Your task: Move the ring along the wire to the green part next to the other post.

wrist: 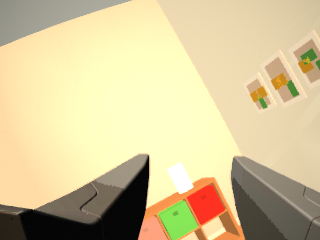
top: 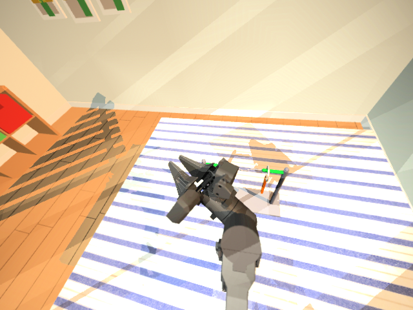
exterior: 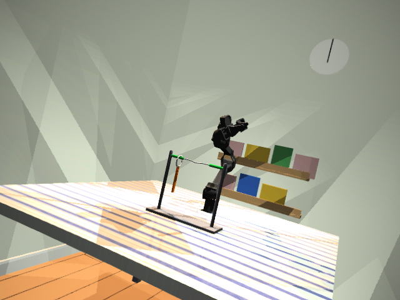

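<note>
Tool [top: 181, 170] partly open and gripping nothing, raised above wire's left end, ring [exterior: 179, 160] hanging well apart

Seen from above, the dark grey arm's gripper [top: 182, 172] is raised over the blue-and-white striped surface [top: 300, 233], its jaws parted with nothing between them. It hides the left post. By the dark right post [top: 278, 186], the orange-handled ring [top: 264, 183] seems to hang on the green wire section [top: 273, 171].
</note>
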Controlling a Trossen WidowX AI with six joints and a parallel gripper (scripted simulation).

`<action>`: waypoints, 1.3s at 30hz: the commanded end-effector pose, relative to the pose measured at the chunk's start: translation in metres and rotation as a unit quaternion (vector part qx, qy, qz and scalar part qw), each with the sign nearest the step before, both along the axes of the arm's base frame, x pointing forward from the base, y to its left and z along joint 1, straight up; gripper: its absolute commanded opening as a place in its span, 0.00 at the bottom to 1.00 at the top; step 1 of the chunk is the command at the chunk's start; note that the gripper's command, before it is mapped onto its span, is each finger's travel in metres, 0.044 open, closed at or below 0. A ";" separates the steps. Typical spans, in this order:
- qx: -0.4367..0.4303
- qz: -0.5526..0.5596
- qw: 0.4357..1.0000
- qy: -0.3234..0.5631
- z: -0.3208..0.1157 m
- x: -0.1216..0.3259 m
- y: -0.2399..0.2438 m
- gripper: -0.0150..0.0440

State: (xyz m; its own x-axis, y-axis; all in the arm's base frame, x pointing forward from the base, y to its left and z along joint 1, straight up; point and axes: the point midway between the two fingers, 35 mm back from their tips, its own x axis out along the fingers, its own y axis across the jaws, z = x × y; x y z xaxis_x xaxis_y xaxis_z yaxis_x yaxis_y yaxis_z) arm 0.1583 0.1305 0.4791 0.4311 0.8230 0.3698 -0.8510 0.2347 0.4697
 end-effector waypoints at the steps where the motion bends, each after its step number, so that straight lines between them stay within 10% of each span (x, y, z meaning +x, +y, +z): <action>1: -0.041 -0.070 0.997 0.007 -0.040 0.031 -0.018 0.53; 17: -0.176 -0.299 0.935 0.071 -0.202 0.088 -0.124 0.53; 39: -0.264 -0.457 0.833 0.166 -0.378 0.035 -0.204 0.53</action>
